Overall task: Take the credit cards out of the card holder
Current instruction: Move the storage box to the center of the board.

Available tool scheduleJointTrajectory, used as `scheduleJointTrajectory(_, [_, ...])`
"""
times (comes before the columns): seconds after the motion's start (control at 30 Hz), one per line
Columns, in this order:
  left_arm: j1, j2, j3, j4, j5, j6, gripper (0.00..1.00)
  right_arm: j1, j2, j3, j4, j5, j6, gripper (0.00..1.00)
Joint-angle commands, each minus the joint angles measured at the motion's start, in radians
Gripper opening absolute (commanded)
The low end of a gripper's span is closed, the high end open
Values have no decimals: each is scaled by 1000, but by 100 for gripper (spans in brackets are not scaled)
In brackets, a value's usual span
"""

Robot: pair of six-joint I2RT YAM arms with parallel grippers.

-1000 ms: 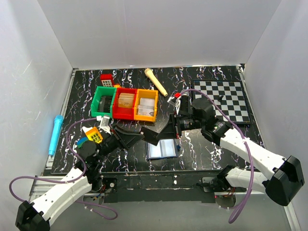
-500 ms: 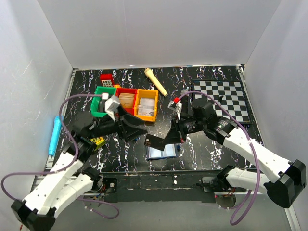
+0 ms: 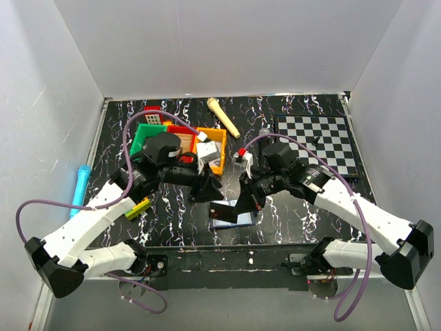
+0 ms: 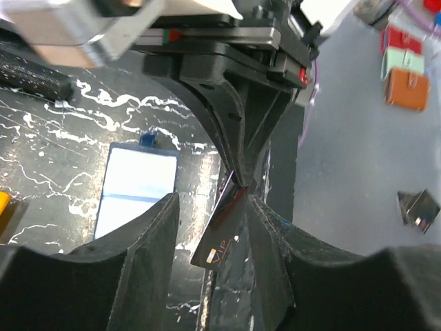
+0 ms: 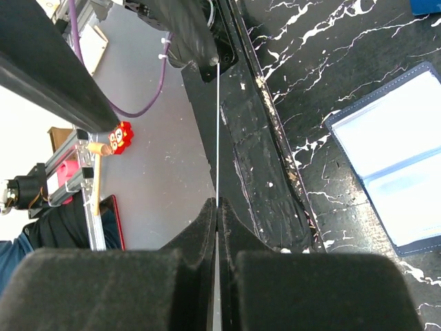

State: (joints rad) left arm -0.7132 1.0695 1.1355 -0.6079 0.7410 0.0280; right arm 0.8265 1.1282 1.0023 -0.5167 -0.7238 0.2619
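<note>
Right fingers (image 5: 209, 234) pinch card (image 4: 219, 238) | left fingers (image 3: 205, 189) part open near it | card holder (image 4: 134, 179) open below

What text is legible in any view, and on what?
"VIP": on the dark card pinched in the right gripper, left wrist view.
Card holder: open on the table, no print visible on its pale inside.
Orange bin: contents too small to read.
Nothing else legible in any view.
</note>
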Motion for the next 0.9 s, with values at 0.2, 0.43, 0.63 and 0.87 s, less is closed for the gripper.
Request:
scheduleJointTrajectory(0.2, [-94, 76, 82, -187, -78, 276, 39, 34, 33, 76, -48, 1, -56, 1])
scheduleJointTrajectory(0.43, [-107, 106, 84, -174, -55, 296, 37, 51, 44, 88, -49, -5, -61, 1])
scheduleJointTrajectory(0.63, [-134, 116, 72, -164, -49, 293, 37, 53, 45, 93, -45, -8, -59, 1])
scheduleJointTrajectory(0.87, [-163, 125, 52, -142, -38, 280, 33, 54, 44, 93, -32, -6, -52, 1])
